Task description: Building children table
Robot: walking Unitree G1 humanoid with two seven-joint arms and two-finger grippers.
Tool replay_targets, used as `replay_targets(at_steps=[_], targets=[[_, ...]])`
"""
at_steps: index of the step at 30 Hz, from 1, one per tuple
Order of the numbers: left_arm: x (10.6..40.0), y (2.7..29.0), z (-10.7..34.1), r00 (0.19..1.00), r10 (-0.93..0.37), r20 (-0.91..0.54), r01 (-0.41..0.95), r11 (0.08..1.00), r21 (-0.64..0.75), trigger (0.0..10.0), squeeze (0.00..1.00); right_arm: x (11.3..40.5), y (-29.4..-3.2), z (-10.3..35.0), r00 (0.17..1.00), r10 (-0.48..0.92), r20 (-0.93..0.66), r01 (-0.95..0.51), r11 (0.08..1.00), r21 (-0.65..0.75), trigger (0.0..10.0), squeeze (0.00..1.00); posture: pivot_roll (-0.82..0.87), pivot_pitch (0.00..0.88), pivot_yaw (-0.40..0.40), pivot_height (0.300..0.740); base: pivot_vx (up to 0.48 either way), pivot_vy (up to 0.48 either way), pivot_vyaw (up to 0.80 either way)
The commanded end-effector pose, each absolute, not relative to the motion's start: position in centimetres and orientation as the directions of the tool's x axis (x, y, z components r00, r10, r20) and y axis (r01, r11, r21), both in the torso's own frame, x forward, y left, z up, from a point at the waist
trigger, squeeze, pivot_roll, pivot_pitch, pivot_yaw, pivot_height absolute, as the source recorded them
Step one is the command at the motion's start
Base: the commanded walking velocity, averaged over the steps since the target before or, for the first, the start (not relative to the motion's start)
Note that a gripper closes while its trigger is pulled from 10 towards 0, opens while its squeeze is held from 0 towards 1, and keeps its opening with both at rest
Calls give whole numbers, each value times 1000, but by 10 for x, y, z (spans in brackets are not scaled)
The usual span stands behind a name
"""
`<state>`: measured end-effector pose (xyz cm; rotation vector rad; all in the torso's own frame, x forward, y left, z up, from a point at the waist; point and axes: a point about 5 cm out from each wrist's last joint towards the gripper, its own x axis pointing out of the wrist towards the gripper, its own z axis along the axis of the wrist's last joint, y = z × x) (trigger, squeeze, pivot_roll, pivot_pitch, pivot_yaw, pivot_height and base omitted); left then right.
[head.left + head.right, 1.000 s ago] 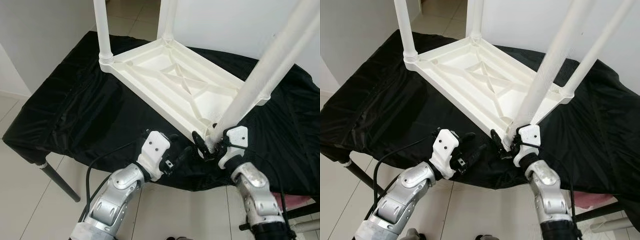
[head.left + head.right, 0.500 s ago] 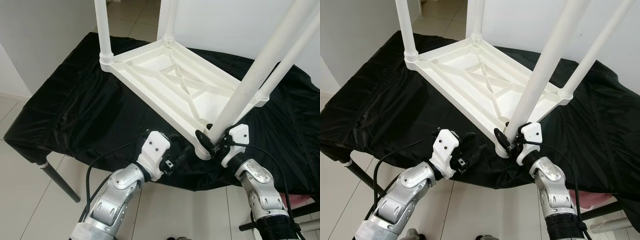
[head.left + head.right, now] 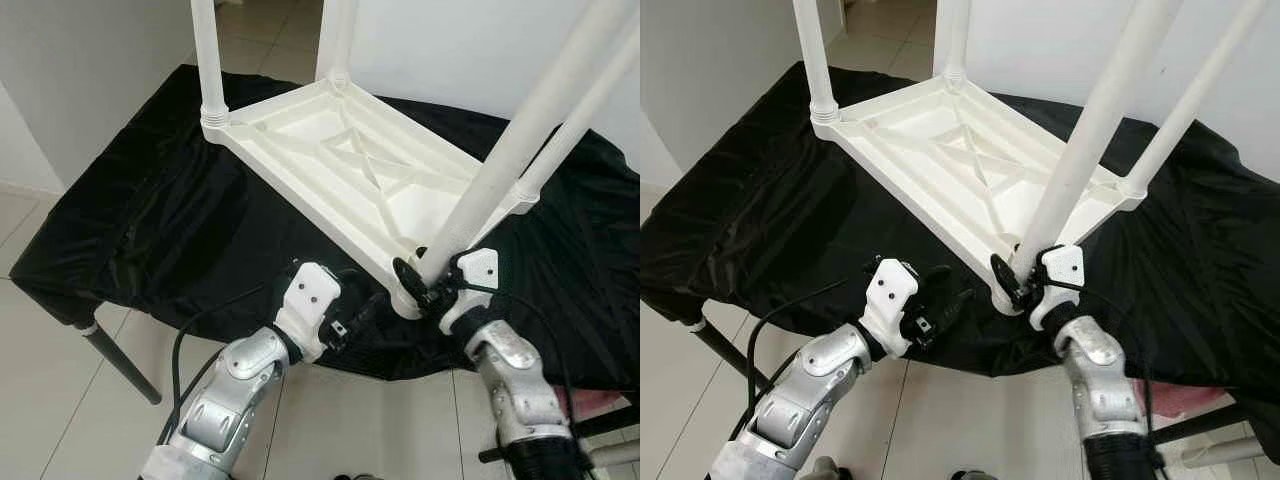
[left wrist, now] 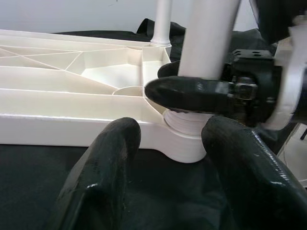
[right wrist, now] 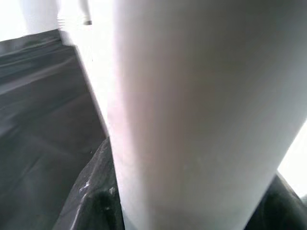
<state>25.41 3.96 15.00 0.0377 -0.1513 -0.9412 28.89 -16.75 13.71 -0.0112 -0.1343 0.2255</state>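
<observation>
Right gripper (image 3: 425,283) is clamped on the near leg (image 3: 520,150) just above its base, one black finger (image 4: 192,93) wrapped across the front of the white tube, right where the leg enters the ribbed socket (image 4: 184,136) at the near corner of the tabletop (image 3: 340,165). In the right wrist view the leg is a blurred white column between the two dark fingers.

Left gripper (image 3: 362,305) hovers at the cloth's near edge, just beside that same corner and apart from it. Its two fingers (image 4: 108,167) are spread, holding nothing, and point at the socket.

Upside down on the black cloth (image 3: 150,220), the white plastic tabletop shows its cross-braced underside. It lies diagonally, from the cloth's far left toward the near right. Four white legs rise from its corners: one at the far left corner (image 3: 209,60), one at the far corner (image 3: 337,40), one at the right corner (image 3: 575,120), and the gripped one nearest the robot, which leans up to the right.

A dark metal leg (image 3: 118,360) of the covered table stands on the pale tiled floor (image 3: 40,400) at the near left.
</observation>
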Motion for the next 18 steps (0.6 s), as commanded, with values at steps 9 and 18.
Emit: replay_targets(at_steps=[9,18], targets=[[251,38,148,566,-817,107,812,575,97,10000,0,279,-158,119,992,-121,44,119,992,44,10000,0,30,109,-77,740,0,0,0],[250,37,149,566,-817,109,812,575,96,10000,0,278,-134,124,994,-104,36,101,991,87,10000,0,32,117,-76,740,0,0,0]])
